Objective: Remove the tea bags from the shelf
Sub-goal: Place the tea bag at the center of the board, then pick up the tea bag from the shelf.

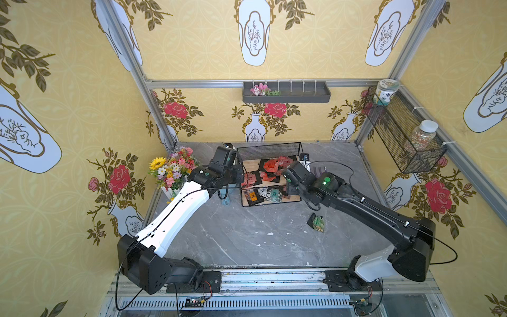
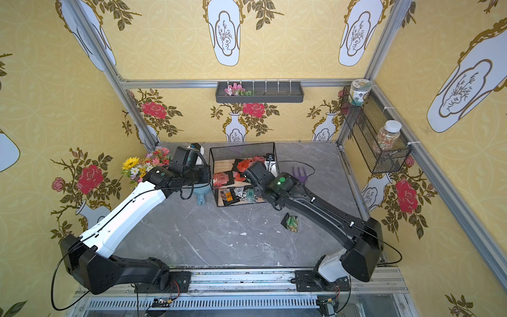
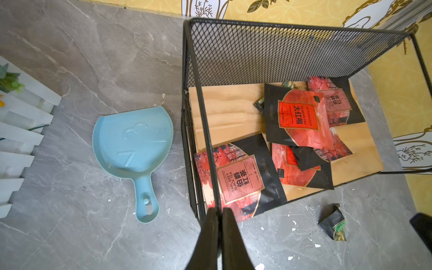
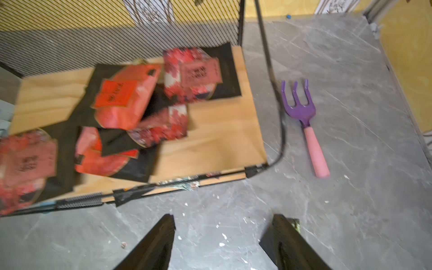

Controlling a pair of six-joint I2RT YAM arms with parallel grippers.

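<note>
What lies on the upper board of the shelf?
Several red and black tea bags lie overlapping on the upper board of the shelf; part of the wood is bare. Whether more bags lie under the pile cannot be seen.

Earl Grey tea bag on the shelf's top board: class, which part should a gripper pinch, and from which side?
Likely the Earl Grey tea bag's front edge, at the board's front rim, from the shelf's open front: it lies flat, and mesh closes the back.

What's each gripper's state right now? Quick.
Left gripper: shut, apparently clamped on the shelf frame wire.
Right gripper: open, nothing between the jaws.
</note>
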